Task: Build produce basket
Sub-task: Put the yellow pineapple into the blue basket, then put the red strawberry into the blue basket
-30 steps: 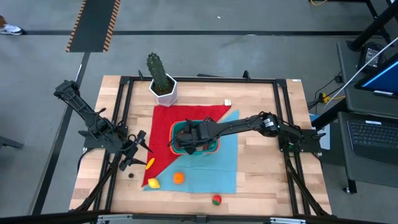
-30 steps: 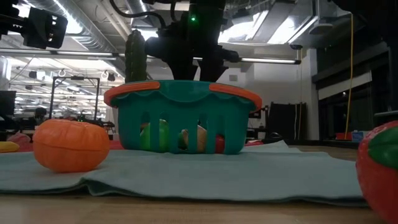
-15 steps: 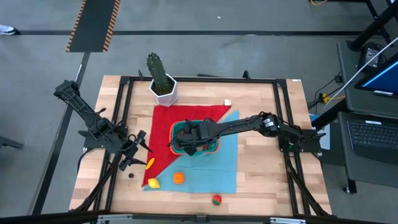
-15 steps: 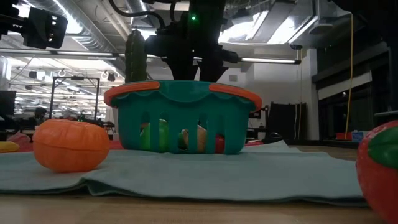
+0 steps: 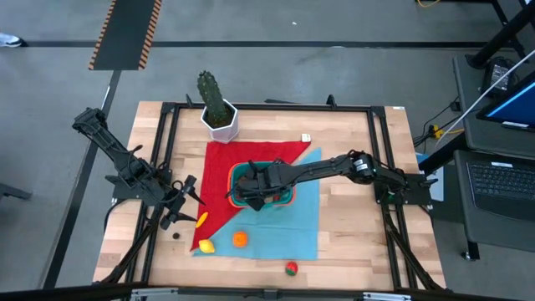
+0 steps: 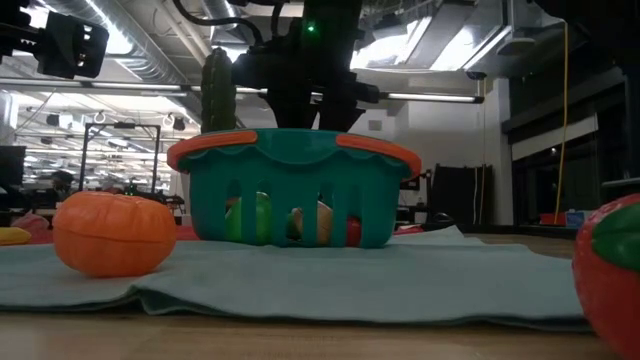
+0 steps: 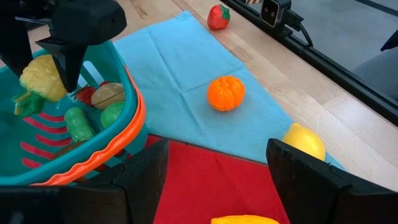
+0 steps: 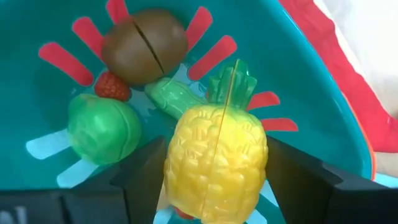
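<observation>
We find the right pincer (image 8: 214,186) gripping the pineapple (image 8: 216,163) directly above the basket (image 5: 237,172) floor; left pincer (image 7: 214,177) open, idle.

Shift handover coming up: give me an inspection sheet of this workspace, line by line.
Surface: wooden table with a red cloth and a blue cloth.
Job's things: basket holds green, brown and red pieces; orange, lemon, strawberry and a yellow piece lie outside.
Clutter: cactus pot; small white cube.
Grippers: right gripper holds a toy pineapple over the basket; left gripper open, empty, at the cloths' left edge.
Cables: yellow one hanging in the background.
Surroundings: desk with a keyboard.
</observation>
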